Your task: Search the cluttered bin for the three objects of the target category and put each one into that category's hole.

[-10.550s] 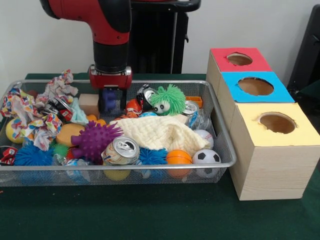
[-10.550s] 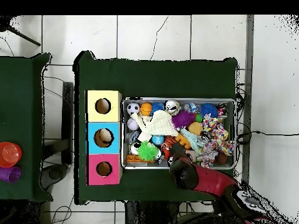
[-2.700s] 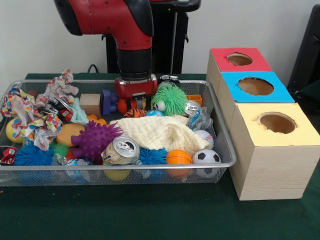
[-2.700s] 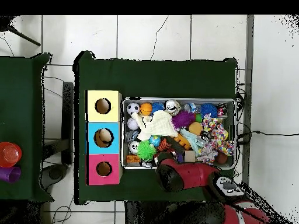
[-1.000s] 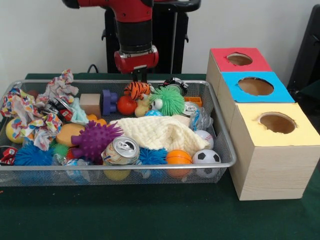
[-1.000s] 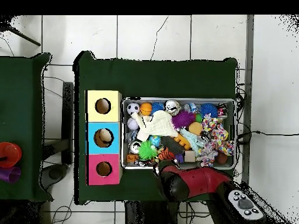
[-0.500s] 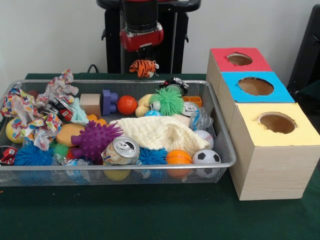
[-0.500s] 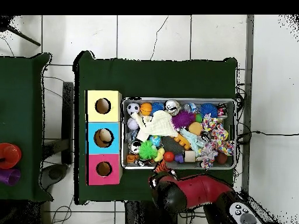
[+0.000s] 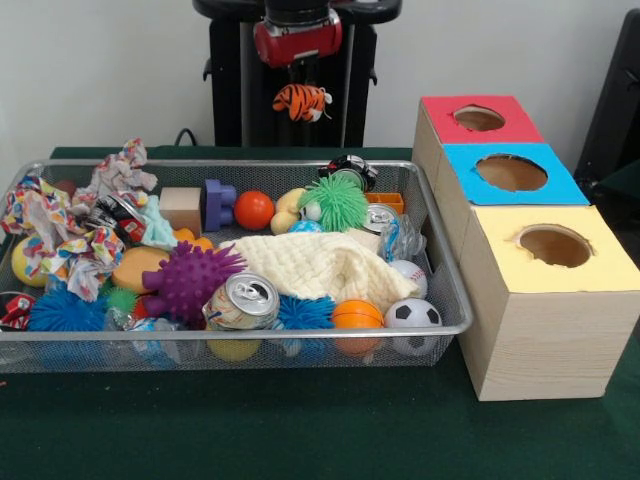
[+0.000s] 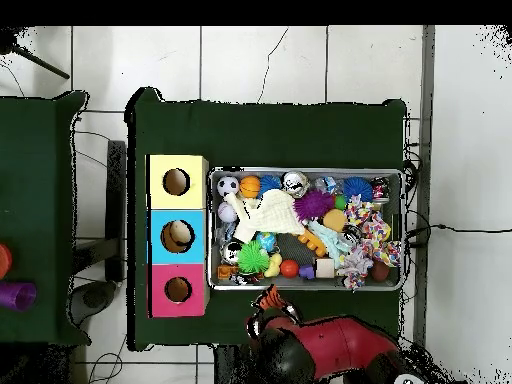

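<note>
A small orange striped tiger toy (image 9: pixel 302 100) hangs in the air above the far rim of the wire bin (image 9: pixel 250 331), with my gripper (image 9: pixel 303 80) shut on its top. From overhead, the tiger toy (image 10: pixel 268 299) hangs just outside the bin (image 10: pixel 306 286), near the pink box. Three boxes stand beside the bin, each with a round hole: red (image 9: pixel 479 118), blue (image 9: pixel 511 172) and yellow (image 9: pixel 554 245). Overhead they line up as yellow (image 10: pixel 177 181), blue (image 10: pixel 177 235) and pink (image 10: pixel 178 289).
The bin holds a green fuzzy ball (image 9: pixel 337 203), purple spiky ball (image 9: pixel 188 280), drink can (image 9: pixel 243 300), cream cloth (image 9: pixel 320 265), soccer ball (image 9: pixel 412 313), orange ball (image 9: pixel 254 210), purple block (image 9: pixel 217 203) and crumpled colourful paper (image 9: pixel 60 235).
My gripper has risen out of the bin with the tiger toy and shifted slightly toward the boxes. Some things left in the bin have shifted.
</note>
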Controlling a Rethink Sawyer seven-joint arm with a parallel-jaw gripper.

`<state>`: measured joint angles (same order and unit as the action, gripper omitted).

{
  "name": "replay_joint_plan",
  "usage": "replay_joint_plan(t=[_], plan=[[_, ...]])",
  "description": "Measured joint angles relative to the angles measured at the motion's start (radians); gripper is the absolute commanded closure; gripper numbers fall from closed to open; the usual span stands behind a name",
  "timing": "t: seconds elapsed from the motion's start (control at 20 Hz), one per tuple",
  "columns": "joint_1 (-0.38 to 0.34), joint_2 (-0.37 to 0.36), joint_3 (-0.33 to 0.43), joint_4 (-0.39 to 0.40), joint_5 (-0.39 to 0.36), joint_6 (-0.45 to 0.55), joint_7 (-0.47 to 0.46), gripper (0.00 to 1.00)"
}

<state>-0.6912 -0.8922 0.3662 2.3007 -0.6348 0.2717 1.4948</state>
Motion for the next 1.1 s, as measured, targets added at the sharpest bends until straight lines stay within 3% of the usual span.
replay_joint_plan(t=[0.55,0.8,1.1], plan=[[0.013,-0.123,0.010,0.124,0.074,0.000,0.000,1.00],[0.057,-0.194,0.012,0.167,0.116,0.000,0.000,1.00],[0.123,-0.214,0.012,0.183,0.123,0.000,0.000,1.00]])
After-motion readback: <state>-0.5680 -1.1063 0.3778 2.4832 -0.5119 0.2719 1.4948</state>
